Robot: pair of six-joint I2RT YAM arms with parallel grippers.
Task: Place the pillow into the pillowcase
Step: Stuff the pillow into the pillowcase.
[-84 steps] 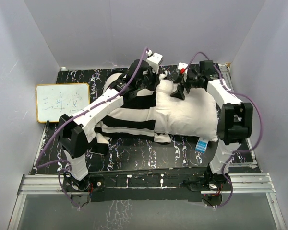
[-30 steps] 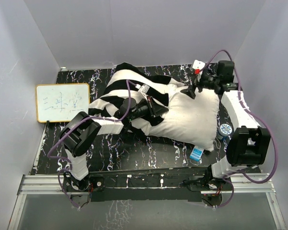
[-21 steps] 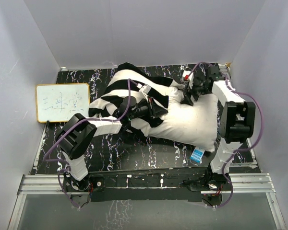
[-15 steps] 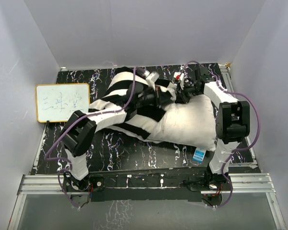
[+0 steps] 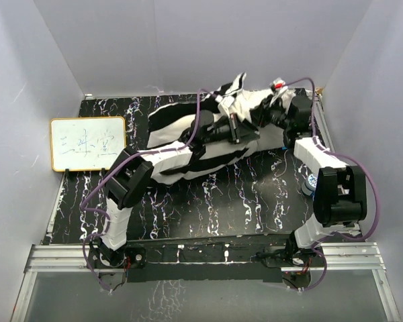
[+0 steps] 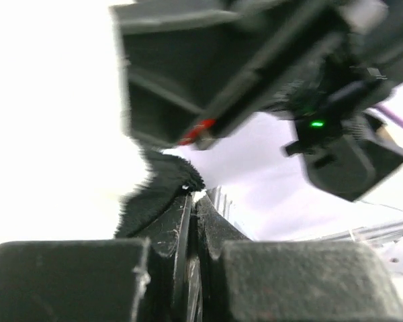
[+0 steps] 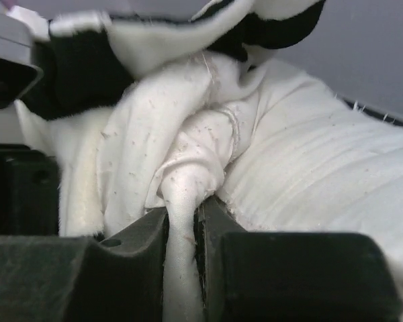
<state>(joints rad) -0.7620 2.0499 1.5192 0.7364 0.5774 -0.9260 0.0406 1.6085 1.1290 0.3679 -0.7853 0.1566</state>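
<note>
The striped pillowcase is bunched at the back middle of the table, and one end is lifted toward the back wall. My left gripper reaches into that raised end. In the left wrist view the left gripper is shut on a black edge of the pillowcase. My right gripper meets it from the right. Seen from the right wrist, the right gripper is shut on a twisted fold of the white pillow, with the pillowcase draped just above. From the top, the pillow is mostly hidden.
A small whiteboard lies at the left edge of the black marbled table. A small blue-and-white object sits beside the right arm's elbow. Grey walls close in the back and both sides.
The right gripper closed on the pillow's fold. The left arm moved to the right and toward the front, and the right arm rose a little. The white pillow, earlier spread out on the right, is now farther back, to the right of the stripes and behind the grippers.
</note>
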